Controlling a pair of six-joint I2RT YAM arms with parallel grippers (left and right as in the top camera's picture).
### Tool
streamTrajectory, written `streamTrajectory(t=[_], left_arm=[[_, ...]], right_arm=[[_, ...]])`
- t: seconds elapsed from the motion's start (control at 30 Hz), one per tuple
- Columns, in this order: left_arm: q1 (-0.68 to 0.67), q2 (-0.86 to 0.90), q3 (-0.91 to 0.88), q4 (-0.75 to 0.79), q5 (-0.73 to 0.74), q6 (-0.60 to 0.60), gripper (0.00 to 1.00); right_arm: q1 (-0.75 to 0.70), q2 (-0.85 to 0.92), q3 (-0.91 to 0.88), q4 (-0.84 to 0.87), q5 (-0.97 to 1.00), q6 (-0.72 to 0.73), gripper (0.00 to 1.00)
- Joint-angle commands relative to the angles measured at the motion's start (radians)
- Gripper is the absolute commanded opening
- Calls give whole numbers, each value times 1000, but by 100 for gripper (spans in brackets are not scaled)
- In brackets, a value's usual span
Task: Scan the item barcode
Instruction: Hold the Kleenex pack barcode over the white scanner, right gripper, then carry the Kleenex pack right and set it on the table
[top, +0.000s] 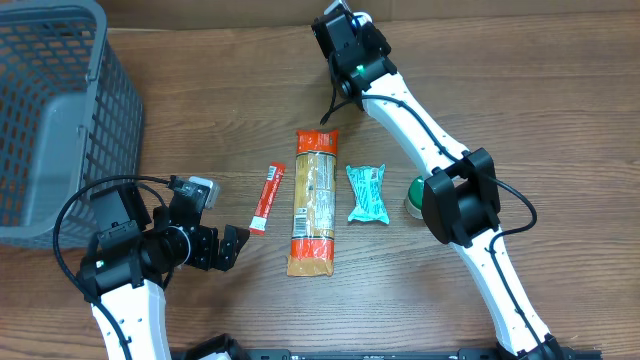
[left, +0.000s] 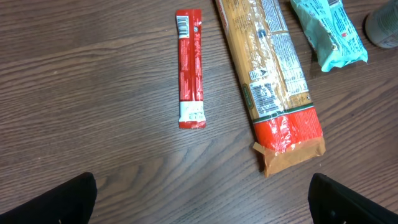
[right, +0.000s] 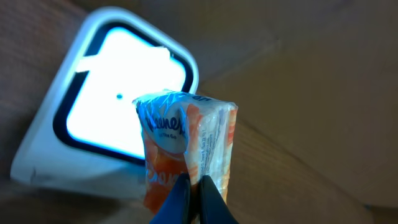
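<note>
The right gripper (right: 193, 190) is closed on the lower edge of a small tissue pack (right: 186, 140), its two dark fingers pinched tight together on the wrapper. The pack stands upright in the grip, orange and white with a blue logo, and it sits in front of a scanner (right: 38, 163) whose window glows bright white just behind and to the left of it. From overhead, the right arm (top: 440, 150) reaches to the far edge of the wooden table (top: 200, 110), and the pack itself cannot be made out there. The left gripper (top: 228, 247) hovers above the table near the front left, its jaws spread wide and holding nothing; its dark fingers (left: 56, 202) show in the bottom corners of the wrist view. Just ahead of it lies a red stick packet (top: 267, 197), and beside that a long pasta bag (top: 313, 200), then a teal packet (top: 366, 192), all apart from one another. A green round object (top: 413, 192) lies partly hidden by the right arm. A grey basket (top: 95, 130) stands at the far left.
</note>
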Motion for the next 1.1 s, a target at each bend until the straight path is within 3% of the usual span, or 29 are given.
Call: streamTrajectory(t=[0.0, 0.27, 0.53, 0.67, 0.97, 1.07], left_arm=[[8, 4, 14, 1, 1, 19, 100], [8, 4, 14, 1, 1, 19, 100], [8, 4, 14, 1, 1, 19, 100], [8, 4, 14, 1, 1, 19, 100], [8, 4, 14, 1, 1, 19, 100], [8, 4, 14, 1, 1, 19, 100]], right_arm=[[-10, -150, 16, -62, -28, 121, 4], [-55, -360, 16, -489, -258, 360, 4], [-185, -364, -40, -914, -300, 521, 4], [-277, -364, -165, -938, -311, 586, 4], [-436, -364, -430, -904, -330, 585, 4], [-465, -364, -494, -864, -333, 584, 9]])
